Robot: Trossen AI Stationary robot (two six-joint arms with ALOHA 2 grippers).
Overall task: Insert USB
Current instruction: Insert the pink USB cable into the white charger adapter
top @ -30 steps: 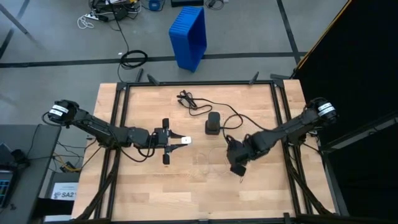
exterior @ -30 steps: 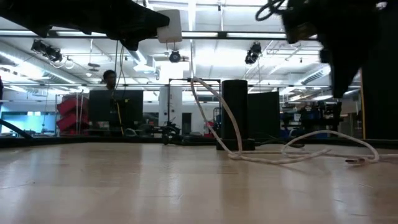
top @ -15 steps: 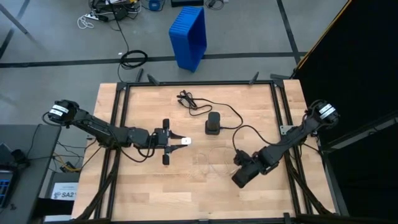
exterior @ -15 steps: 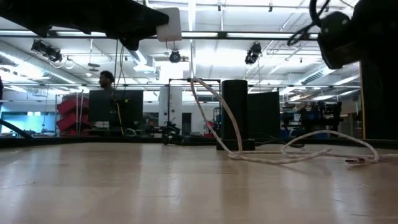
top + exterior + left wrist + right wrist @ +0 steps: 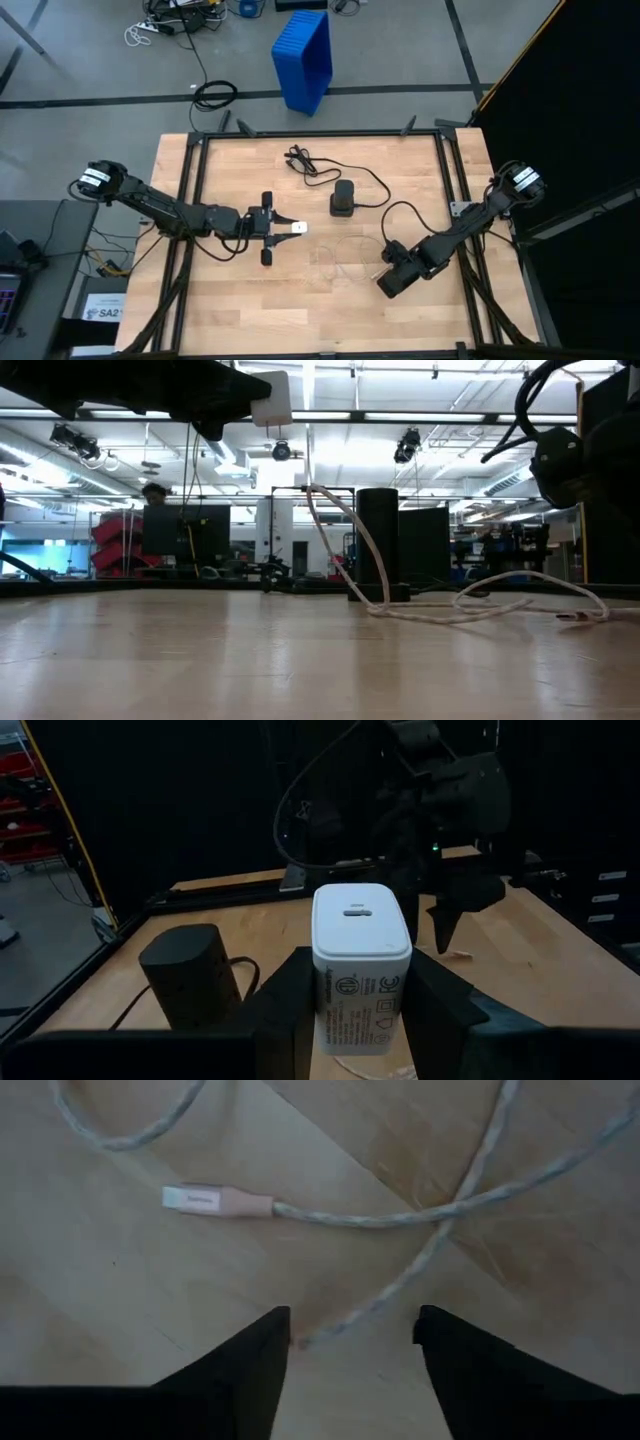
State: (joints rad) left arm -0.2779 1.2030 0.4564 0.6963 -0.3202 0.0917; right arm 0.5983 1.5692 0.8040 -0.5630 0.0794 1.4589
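Observation:
A white charger block (image 5: pixel 360 970) with a USB port (image 5: pixel 355 912) in its front face is held level above the table by my left gripper (image 5: pixel 290 226), which is shut on it. The pale USB cable (image 5: pixel 440 1210) lies in loops on the wood, and its pinkish plug (image 5: pixel 215 1201) rests flat on the table. My right gripper (image 5: pixel 350 1330) is open and points down just above the cable, beside the plug. One strand of cable runs between its fingertips. In the left wrist view my right gripper (image 5: pixel 450 925) shows beyond the charger. My left gripper pinches the charger's two side faces (image 5: pixel 320 1000) between its two fingers, at the block's rear part. The fingers (image 5: pixel 290 1010) reach level, pointing toward the table's right. The charger is lifted clear of the table, and its port face points away from the gripper.
A black upright power unit (image 5: pixel 343 197) stands at the table's middle, with a black cord (image 5: pixel 305 162) running toward the far edge. A blue bin (image 5: pixel 303 55) sits on the floor beyond the table. A black frame (image 5: pixel 195 180) borders the table.
My right gripper has moved down toward the cable and a little toward the table's near edge, and its wrist has rolled. My left gripper and the charger have kept still.

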